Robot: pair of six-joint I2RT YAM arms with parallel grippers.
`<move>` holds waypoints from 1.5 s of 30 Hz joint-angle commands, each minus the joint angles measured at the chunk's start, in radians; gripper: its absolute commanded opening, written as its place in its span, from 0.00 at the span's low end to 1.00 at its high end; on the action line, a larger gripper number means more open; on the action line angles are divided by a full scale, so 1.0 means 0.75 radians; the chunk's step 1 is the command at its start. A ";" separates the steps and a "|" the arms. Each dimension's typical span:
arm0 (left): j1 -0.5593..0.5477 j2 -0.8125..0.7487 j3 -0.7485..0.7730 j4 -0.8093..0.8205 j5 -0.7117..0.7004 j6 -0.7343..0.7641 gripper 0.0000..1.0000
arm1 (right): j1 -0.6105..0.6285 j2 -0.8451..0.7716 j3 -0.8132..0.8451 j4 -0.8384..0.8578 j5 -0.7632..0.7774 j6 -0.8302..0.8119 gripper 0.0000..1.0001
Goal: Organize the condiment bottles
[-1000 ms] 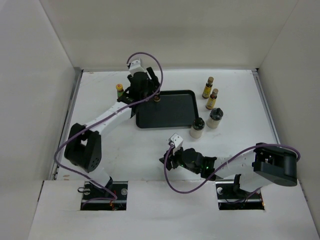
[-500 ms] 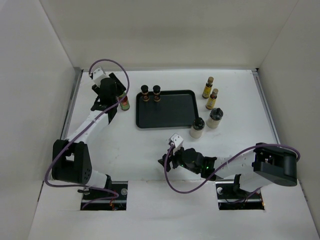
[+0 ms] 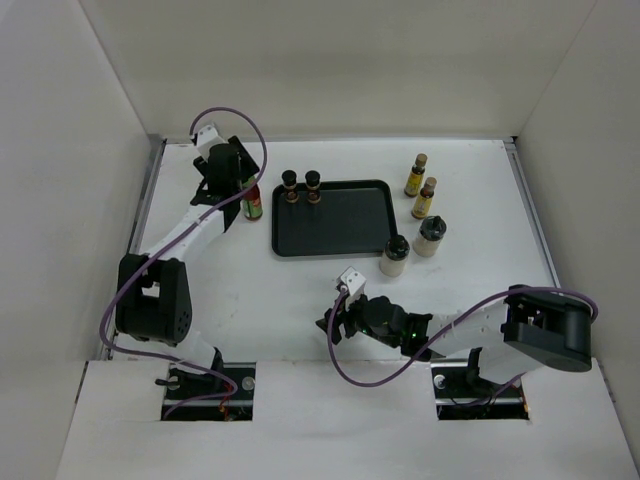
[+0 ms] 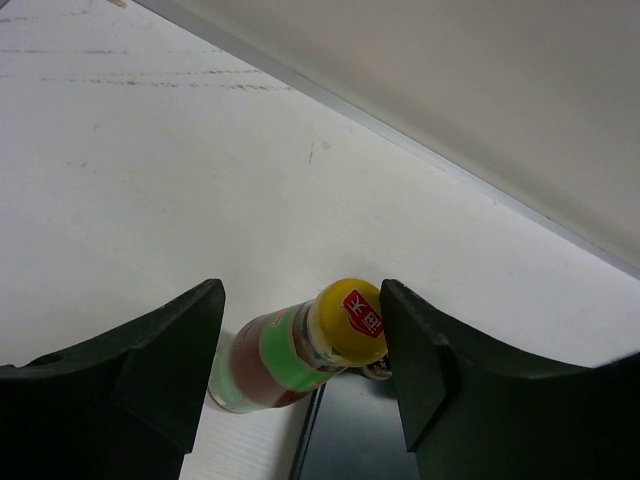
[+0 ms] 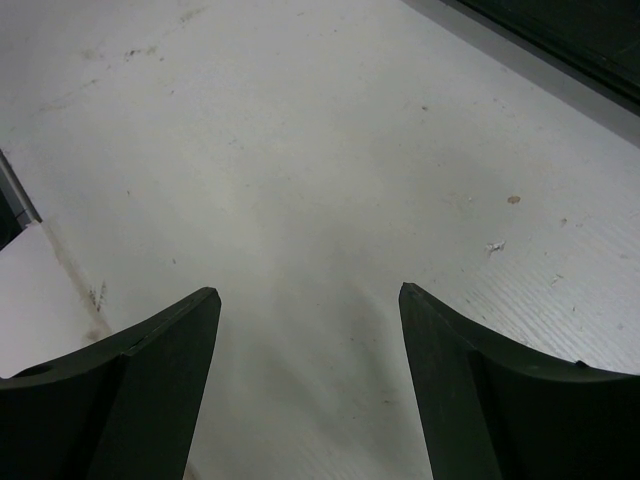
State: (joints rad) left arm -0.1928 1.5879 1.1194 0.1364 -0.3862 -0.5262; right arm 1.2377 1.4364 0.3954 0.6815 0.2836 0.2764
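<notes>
White tabletop [image 3: 250,290], seven bottles [image 3: 416,176], one tray [image 3: 340,225]; left fingers [image 4: 160,370] bracket the red bottle [image 4: 285,355], grip unclear; right fingers [image 5: 150,390] apart, empty.

The yellow-capped red bottle [image 3: 251,207] stands upright on the desk [image 3: 230,270] just left of the tray [image 3: 335,225]. Two dark brown bottles [image 3: 289,186] [image 3: 313,185] stand at the tray's far-left edge. Two slim yellow-labelled bottles [image 3: 415,176] [image 3: 425,199] and two pale jars [image 3: 395,256] [image 3: 431,238] stand to its right.

White table [image 3: 300,285], black tray [image 3: 345,230] flat at centre-far, red bottle [image 3: 251,206] upright just left of tray, two slim yellow-labelled bottles [image 3: 416,177] [image 3: 425,199] far right, two squat pale jars [image 3: 395,257] [image 3: 431,238] by tray's near-right corner.
</notes>
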 commanded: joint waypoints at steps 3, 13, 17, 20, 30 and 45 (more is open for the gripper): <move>-0.036 -0.029 -0.022 -0.004 -0.045 0.041 0.61 | -0.009 0.009 0.029 0.083 -0.024 0.000 0.79; -0.075 -0.113 -0.130 0.039 -0.082 0.035 0.58 | -0.011 0.005 0.027 0.075 -0.018 -0.002 0.79; -0.081 -0.156 -0.161 0.043 -0.107 0.037 0.58 | -0.017 0.007 0.027 0.075 -0.024 0.004 0.79; -0.079 -0.186 -0.190 0.053 -0.115 0.037 0.58 | -0.017 -0.001 0.023 0.075 -0.014 -0.002 0.79; -0.092 -0.199 -0.167 0.055 -0.103 0.045 0.68 | -0.017 0.020 0.035 0.067 -0.026 0.002 0.79; -0.104 0.024 0.039 0.029 -0.107 0.151 0.55 | -0.017 0.009 0.031 0.063 -0.020 -0.004 0.79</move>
State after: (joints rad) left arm -0.2646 1.6001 1.0916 0.1501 -0.4606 -0.4454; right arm 1.2301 1.4502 0.3958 0.6811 0.2771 0.2764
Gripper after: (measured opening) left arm 0.555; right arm 0.788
